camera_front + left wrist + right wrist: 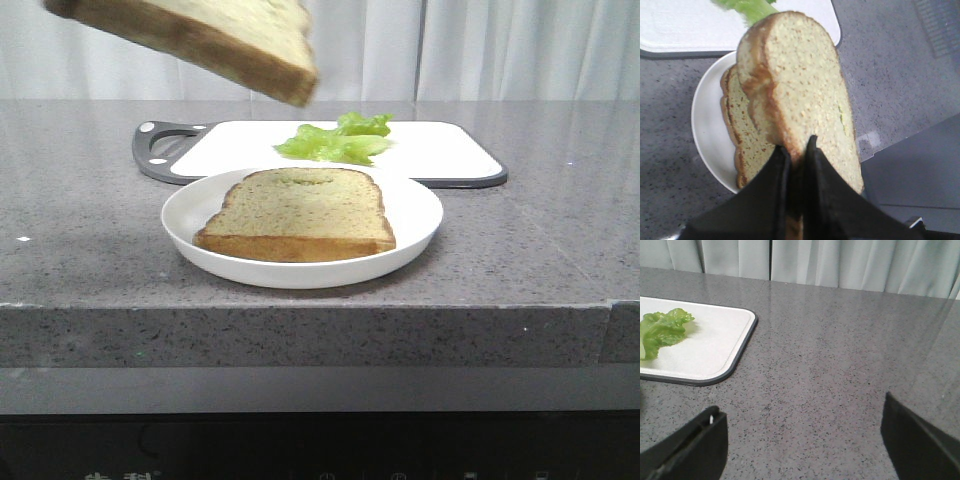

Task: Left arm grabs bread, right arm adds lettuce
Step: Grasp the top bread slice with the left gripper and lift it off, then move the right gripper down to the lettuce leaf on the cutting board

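Note:
A thick slice of bread (215, 38) (800, 95) hangs tilted in the air above the plate, at the front view's top left. My left gripper (796, 150) is shut on its crust edge. A thinner slice (300, 212) (742, 137) lies flat on the white plate (190, 225) (707, 120). The green ruffled lettuce (338, 140) (662, 331) (747, 7) lies on the white cutting board (440, 150) (705, 352) behind the plate. My right gripper (802, 427) stands open over bare countertop, to the right of the board, with nothing between its fingers. Neither gripper shows in the front view.
The grey speckled countertop (80, 210) ends in a front edge just below the plate. The cutting board has a dark rim and a handle (160, 145) at its left end. Pale curtains (840, 262) hang behind the counter.

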Tool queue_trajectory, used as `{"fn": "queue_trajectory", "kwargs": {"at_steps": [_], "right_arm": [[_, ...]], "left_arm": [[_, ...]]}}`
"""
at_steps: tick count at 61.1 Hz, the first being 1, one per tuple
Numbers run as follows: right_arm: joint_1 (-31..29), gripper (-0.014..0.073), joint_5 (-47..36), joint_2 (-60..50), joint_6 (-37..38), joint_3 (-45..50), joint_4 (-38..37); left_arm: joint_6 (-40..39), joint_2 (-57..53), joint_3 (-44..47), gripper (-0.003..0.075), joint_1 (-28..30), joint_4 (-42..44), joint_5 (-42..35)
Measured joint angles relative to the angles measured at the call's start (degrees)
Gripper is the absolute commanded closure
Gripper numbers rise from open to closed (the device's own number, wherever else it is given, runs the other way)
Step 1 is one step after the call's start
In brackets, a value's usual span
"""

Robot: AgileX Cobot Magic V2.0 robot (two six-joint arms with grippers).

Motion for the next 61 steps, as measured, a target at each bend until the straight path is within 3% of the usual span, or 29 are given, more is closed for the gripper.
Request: {"fn": "queue_trajectory", "kwargs": {"at_steps": [21,37,53,61], "right_arm": [[0.0,-0.0041,0.0,0.0,0.0,0.0,0.0],[0.0,-0.0041,0.9,1.6,0.0,-0.5,0.6],[0.1,0.0099,9.1,15.9,-0.1,-11.4,3.9],[1.8,0.0109,12.2,25.4,-0.1,-19.9,4.6]], "left_arm": [[2.3,-13.5,11.4,0.0739,10.1,0.0,0.9],[2.9,-19.5,16.2,0.0739,12.8,0.7,1.4],[3.9,-19.6,16.3,0.0739,13.0,2.3,1.4],[4.2,-19.6,16.3,0.0739,13.0,3.0,1.4]]}}
